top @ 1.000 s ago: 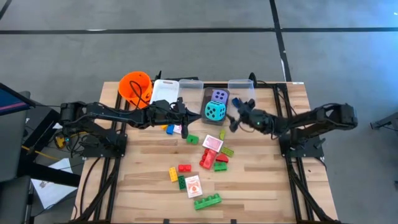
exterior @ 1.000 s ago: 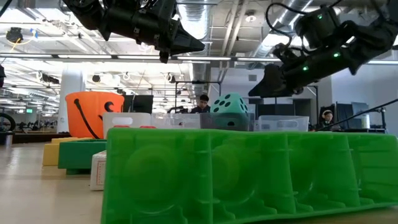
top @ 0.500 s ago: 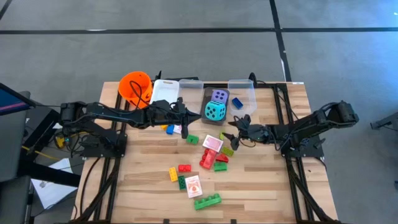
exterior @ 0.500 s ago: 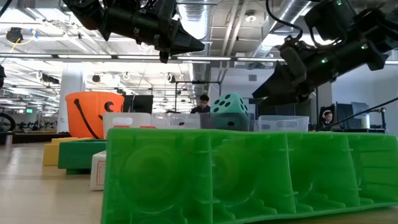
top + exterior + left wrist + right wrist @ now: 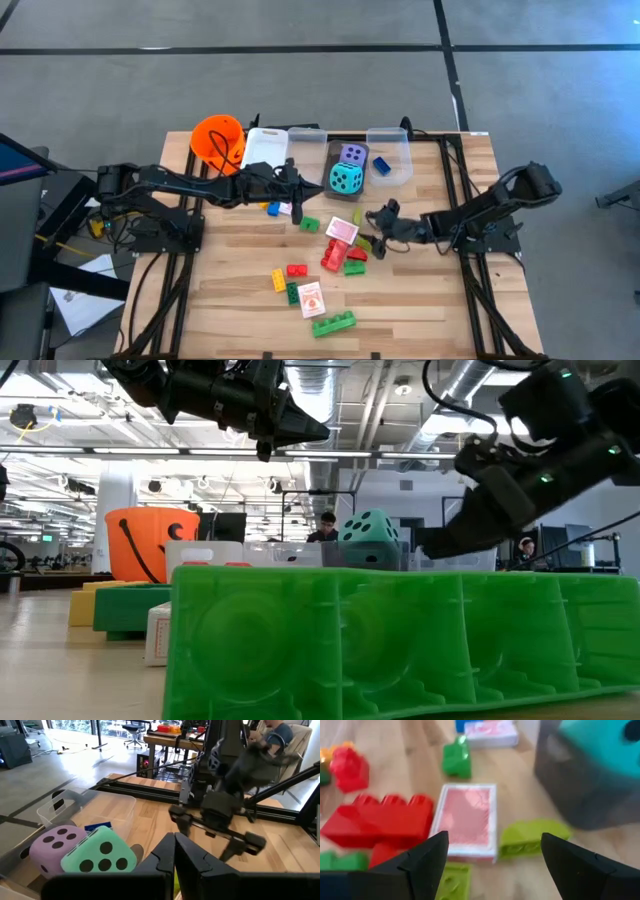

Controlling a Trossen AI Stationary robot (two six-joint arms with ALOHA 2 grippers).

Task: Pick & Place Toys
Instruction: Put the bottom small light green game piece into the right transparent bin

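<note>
On the table [image 5: 420,290]: two dice [image 5: 347,178], perhaps three cards [image 5: 341,229]; right gripper [image 5: 376,229] wide, left gripper [image 5: 296,204] closed.

We see an orange bucket [image 5: 217,139] at the wooden desk's [image 5: 240,300] far edge, clear plastic bins [image 5: 388,156] lined up beside it, and grey floor [image 5: 300,80] beyond.

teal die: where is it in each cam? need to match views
High view: teal die sits in the dark bin at the table's back, in front of the purple die.
Low view: its top pokes above the big green brick, centre.
Left wrist view: lower left, touching the purple die.
Right wrist view: blurred in the upper right corner, behind the dark bin wall.
Shared landmark: the dark bin.
</note>
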